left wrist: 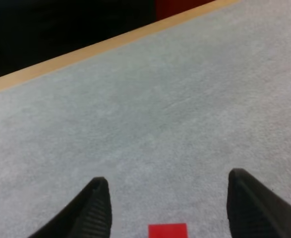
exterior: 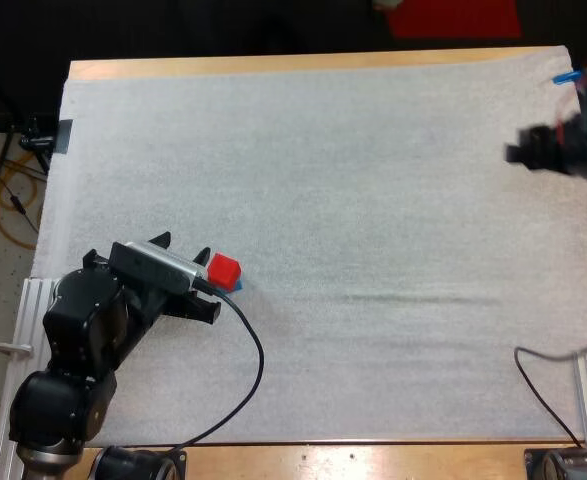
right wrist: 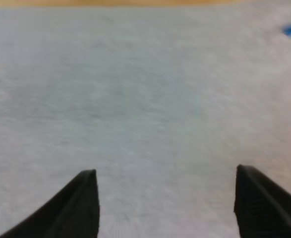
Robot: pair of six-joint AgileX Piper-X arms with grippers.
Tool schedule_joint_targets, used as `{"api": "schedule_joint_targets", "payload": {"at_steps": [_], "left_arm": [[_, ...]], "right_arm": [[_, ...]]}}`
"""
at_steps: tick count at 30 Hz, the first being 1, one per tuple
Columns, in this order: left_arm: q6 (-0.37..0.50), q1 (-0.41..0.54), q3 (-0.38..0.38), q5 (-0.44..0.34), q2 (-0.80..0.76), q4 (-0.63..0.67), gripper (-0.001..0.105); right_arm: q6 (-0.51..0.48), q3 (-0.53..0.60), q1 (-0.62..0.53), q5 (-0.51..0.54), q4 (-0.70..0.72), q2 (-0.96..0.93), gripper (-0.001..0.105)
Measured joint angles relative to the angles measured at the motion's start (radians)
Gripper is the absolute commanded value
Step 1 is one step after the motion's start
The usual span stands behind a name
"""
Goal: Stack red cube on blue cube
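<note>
The red cube [exterior: 224,270] sits at the mat's left front, and a sliver of the blue cube [exterior: 239,286] shows under its right edge, so the red cube appears to rest on it. My left gripper [exterior: 211,284] is well above this pair and stands open. In the left wrist view the red cube's top [left wrist: 168,230] lies between the spread fingers [left wrist: 96,208], touching neither. My right gripper [exterior: 533,150] hangs over the mat's far right, blurred. It is open over bare mat [right wrist: 167,198].
The white mat [exterior: 373,220] covers nearly the whole table and is bare across its middle and right. The wooden far edge [exterior: 303,64] runs along the back. A cable [exterior: 548,400] loops at the front right.
</note>
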Motion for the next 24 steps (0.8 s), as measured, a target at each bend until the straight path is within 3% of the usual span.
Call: {"api": "schedule_joint_targets", "payload": {"at_steps": [5,10,24], "left_arm": [[-0.003,0.107,0.0,0.018,0.016,-0.067,0.051],[-0.006,0.229,0.0,0.035,0.01,-0.067,0.051],[-0.005,0.131,0.012,0.076,-0.315,0.177,0.051]], "right_arm": [[-0.011,0.197,-0.094,0.0,-0.032,-0.246,0.057],[-0.013,0.317,-0.136,0.0,-0.034,-0.454,0.057],[-0.026,0.516,-0.136,0.0,0.012,-1.009,0.057]]}}
